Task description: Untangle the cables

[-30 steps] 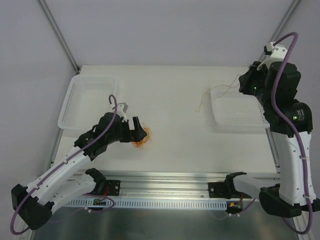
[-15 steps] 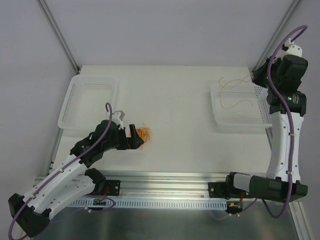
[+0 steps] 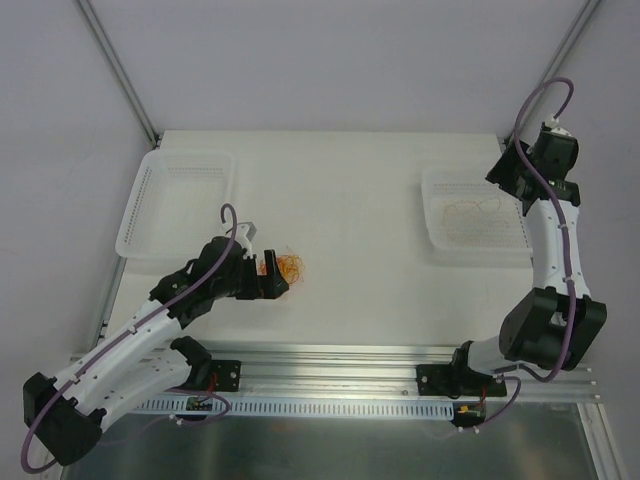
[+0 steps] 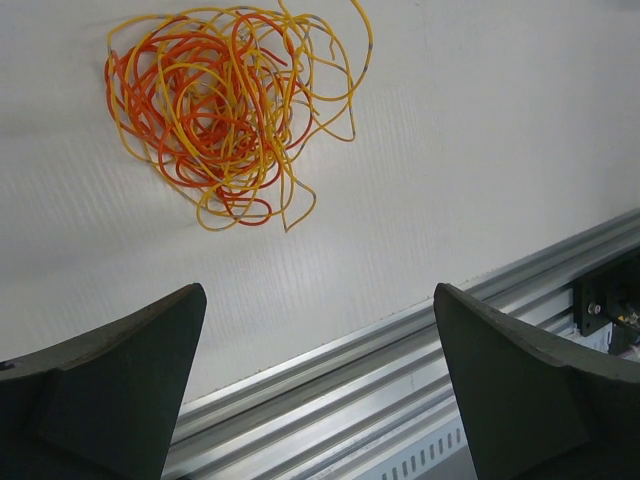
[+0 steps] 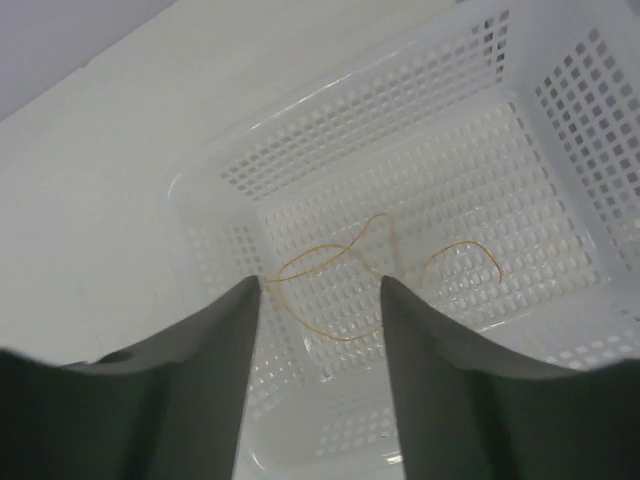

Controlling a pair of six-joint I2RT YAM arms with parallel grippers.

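Progress stands at an early stage, as we judge it from the layout. One pale yellow-orange strand (image 5: 468,242) lies loose on the floor of the right basket (image 3: 440,242), separated from the rest and touching nothing else we can see. We read that as one cable sorted. The bulk of the cables (image 4: 220,110) sits as a compact tangle of red-orange and yellow-orange loops on the table (image 3: 360,200), near the left of its middle and well apart from both baskets. In the left wrist view we count many crossed loops, with a few free ends trailing to the right of the knot. The left gripper (image 3: 279,279) hovers just beside the tangle with its jaws spread wide and nothing between them. The right gripper (image 5: 320,290) hangs above the right basket with its fingers apart, and we see no strand caught in them. The left basket (image 3: 150,190) stands at the far left of the table. By our estimate, most of the work is left: each strand in the tangle has yet to be drawn out singly.
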